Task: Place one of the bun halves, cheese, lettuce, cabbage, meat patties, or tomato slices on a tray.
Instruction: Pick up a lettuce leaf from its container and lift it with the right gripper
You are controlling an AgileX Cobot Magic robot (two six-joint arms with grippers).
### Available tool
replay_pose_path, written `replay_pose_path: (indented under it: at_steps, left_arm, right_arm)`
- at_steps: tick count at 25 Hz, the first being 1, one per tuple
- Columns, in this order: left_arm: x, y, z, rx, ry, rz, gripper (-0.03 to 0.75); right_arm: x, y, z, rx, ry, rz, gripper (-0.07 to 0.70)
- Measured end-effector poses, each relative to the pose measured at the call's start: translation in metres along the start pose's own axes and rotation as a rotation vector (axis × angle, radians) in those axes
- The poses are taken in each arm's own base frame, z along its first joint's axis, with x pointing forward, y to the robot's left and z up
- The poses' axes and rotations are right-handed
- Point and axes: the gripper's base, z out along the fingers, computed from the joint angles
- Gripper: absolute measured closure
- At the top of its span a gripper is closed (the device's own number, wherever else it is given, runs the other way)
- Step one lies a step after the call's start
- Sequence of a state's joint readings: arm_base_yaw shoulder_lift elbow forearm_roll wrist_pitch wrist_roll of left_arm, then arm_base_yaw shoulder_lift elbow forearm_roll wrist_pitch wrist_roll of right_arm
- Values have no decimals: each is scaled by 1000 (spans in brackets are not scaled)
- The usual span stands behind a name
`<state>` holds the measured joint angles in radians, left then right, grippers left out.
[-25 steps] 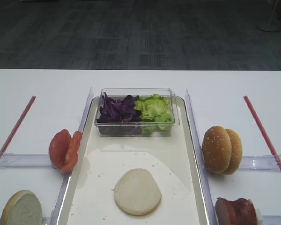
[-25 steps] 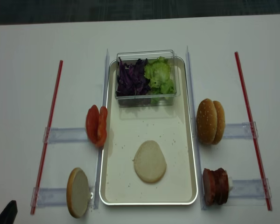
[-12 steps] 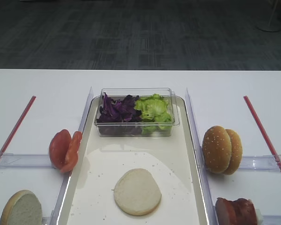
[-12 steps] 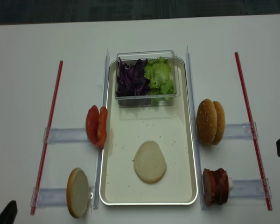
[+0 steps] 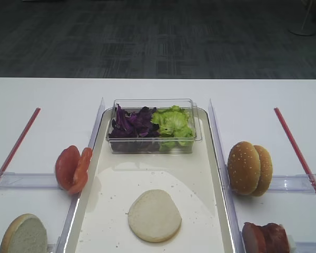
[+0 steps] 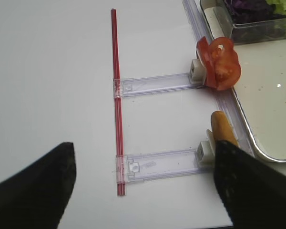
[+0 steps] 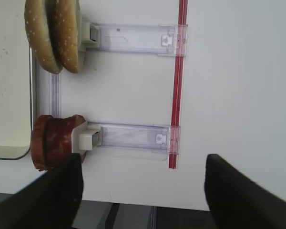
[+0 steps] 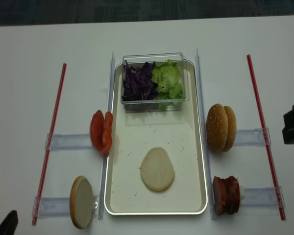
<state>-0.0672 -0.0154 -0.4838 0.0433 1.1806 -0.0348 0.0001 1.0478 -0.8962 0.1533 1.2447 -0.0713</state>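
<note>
Hovering with jaws spread wide and empty, the right gripper (image 7: 140,191) is facing the meat patties (image 7: 55,141) standing on edge at the tray's (image 8: 198,161) right edge; one bun half (image 8: 157,169) is lying inside; a clumsy pinch risks toppling both patties.

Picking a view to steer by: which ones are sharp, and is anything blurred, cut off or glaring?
Exterior high: sharp, but the meat patties are cut off at the bottom edge. Realsense: softer and dimmer, and the whole tray fits in frame. Right wrist: the right gripper is two blurred dark fingers. Left wrist: the left gripper is equally blurred; the tomato slices are sharp. No strong glare in any view.
</note>
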Motion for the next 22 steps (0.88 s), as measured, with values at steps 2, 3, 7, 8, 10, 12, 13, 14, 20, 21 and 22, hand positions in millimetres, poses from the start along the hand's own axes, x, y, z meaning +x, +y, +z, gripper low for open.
replay_pose_path:
  at_steps: [2,3,7,8,10,12,13,14,20,21,22]
  left_arm:
    - [0,0,0,0,0,0,170]
    - [0,0,0,0,0,0,170]
    - [0,0,0,0,0,0,170]
    - [0,0,0,0,0,0,170]
    - [0,0,0,0,0,0,170]
    - [0,0,0,0,0,0,170]
    - [0,0,0,0,0,0,170]
    - [0,0,0,0,0,0,170]
    - [0,0,0,0,0,0,170]
    - [0,0,0,0,0,0,170]
    - [0,0,0,0,0,0,170]
  right_arm:
    - [-6,0,1,0,9,-1,79]
    - [-9,0,2,0,11,-1,79]
    - [-18,-1,6,-1,30,-2,79]
    - [-21,-2,8,-1,37,-1,79]
    - [-27,-2,10,-1,48,-2,79]
    - [-35,-3,14,-2,61,-5,79]
    - [-39,-3,14,-2,62,-7,79]
    - [-43,-3,16,-2,68,-6,79]
    - [-74,-5,21,-2,72,-9,79]
    - [-79,-5,23,-2,76,-8,79]
    - [-86,-6,25,-2,79,-8,79]
